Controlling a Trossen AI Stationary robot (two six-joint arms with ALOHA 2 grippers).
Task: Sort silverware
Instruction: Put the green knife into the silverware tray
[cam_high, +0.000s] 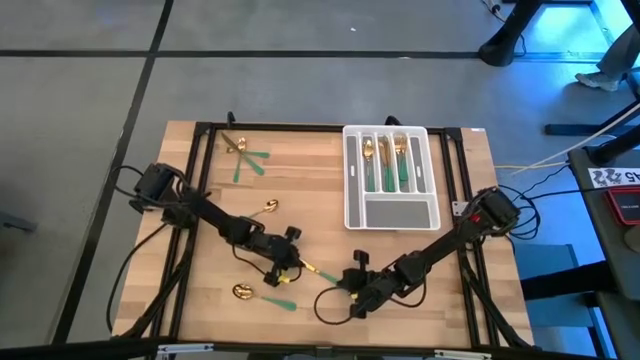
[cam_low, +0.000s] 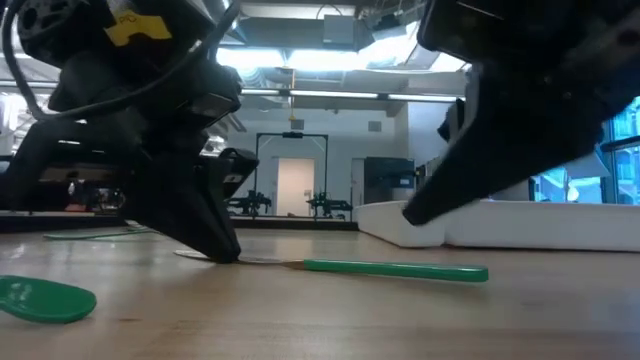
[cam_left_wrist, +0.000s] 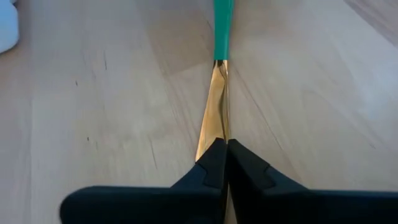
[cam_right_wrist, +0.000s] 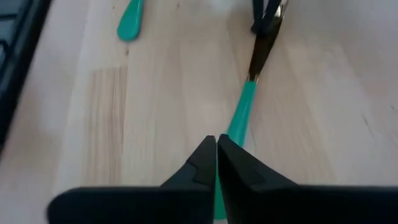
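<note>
A knife with a gold blade (cam_left_wrist: 213, 118) and a slim green handle (cam_low: 395, 269) lies level along the table near its near edge (cam_high: 320, 274). My left gripper (cam_high: 291, 262) is shut on the blade end. My right gripper (cam_high: 352, 287) is shut and sits over the handle's free end (cam_right_wrist: 239, 121). In the low view its dark tip (cam_low: 408, 214) stands above the handle with a gap. More silverware lies loose: a spoon (cam_high: 268, 208), another spoon (cam_high: 243, 291) and a small pile (cam_high: 245, 155). Several pieces lie in the tray's slots (cam_high: 385, 160). My left gripper pinches the knife's gold blade (cam_left_wrist: 211, 140) near its tip between the two shut fingers (cam_left_wrist: 208, 168). The fingers slant down from the table's left and lie along the knife. The knife stays level and low on the table, with its green handle (cam_left_wrist: 222, 28) pointing away toward my right gripper.
The grey-white slotted tray (cam_high: 350, 175) sits at the far right of the table. A loose green handle (cam_low: 40, 298) lies close to my left gripper, and shows as well in the right wrist view (cam_right_wrist: 129, 22). A black frame (cam_high: 200, 130) edges the table.
</note>
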